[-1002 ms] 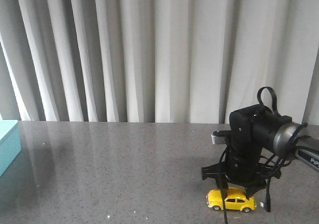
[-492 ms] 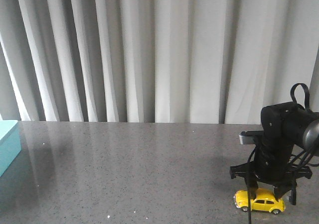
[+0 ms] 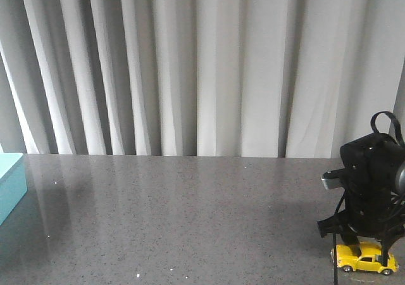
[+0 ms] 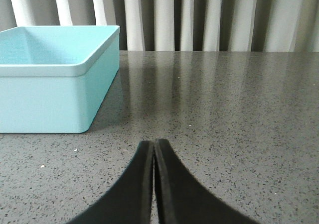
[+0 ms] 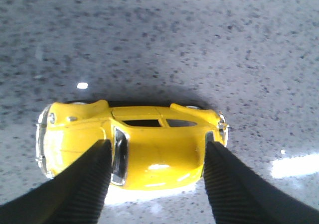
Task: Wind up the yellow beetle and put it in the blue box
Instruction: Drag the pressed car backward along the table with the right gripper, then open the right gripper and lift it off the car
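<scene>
1. At the front right corner of the grey speckled worktop [image 3: 190,215], the yellow beetle [image 3: 365,259] sat on its wheels.
2. Right claw [image 5: 157,176] stood directly over it, fingers [image 5: 84,184] open around the car's roof at the front and rear windows.
3. Left claw [image 4: 153,154] rested pinched together, holding nothing.
4. Blue box [image 4: 55,79] sat open-topped at the far left edge, well apart from the car.

R claw [image 5: 155,184] points straight down, fingers spread; L claw [image 4: 154,184] level, fingers pressed together.
</scene>
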